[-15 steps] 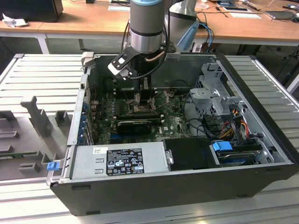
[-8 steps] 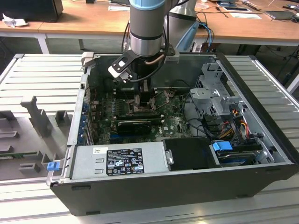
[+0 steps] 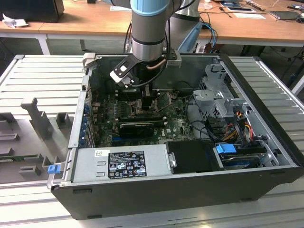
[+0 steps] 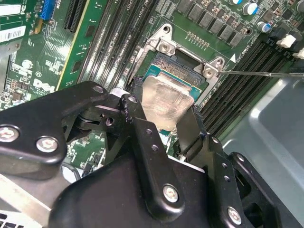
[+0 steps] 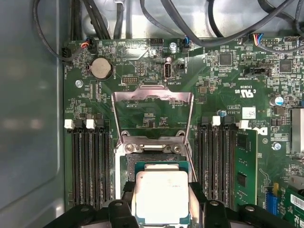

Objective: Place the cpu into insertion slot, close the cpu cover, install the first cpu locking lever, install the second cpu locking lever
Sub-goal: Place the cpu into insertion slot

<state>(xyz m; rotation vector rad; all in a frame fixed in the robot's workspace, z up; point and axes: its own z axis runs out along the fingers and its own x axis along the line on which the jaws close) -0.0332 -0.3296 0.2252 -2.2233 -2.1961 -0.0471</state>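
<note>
Lying open on a ribbed metal table (image 3: pixel 28 80), a computer case (image 3: pixel 190 190) receives the arm (image 3: pixel 149 28), which comes down from twelve o'clock in the exterior view to the case's middle. A grey power supply (image 3: pixel 118 164) fills the seven o'clock corner and a drive cage (image 3: pixel 216 92) sits at two o'clock. A green circuit board (image 5: pixel 223 95) lines the floor.

In both wrist views the gripper (image 5: pixel 161 194) (image 4: pixel 164 111) is clamped on the cpu (image 5: pixel 161 199) (image 4: pixel 166 99), a black finger (image 4: pixel 147 142) pressed against each of two opposite edges. The cpu cover (image 5: pixel 142 95) stands raised off the socket, with circuit board showing through its square cut-out. The insertion slot (image 5: pixel 154 164) (image 4: pixel 173 64) lies directly under the cpu, between two banks of memory slots (image 5: pixel 90 161). Whether the chip is seated or sits just above the slot cannot be told.
</note>
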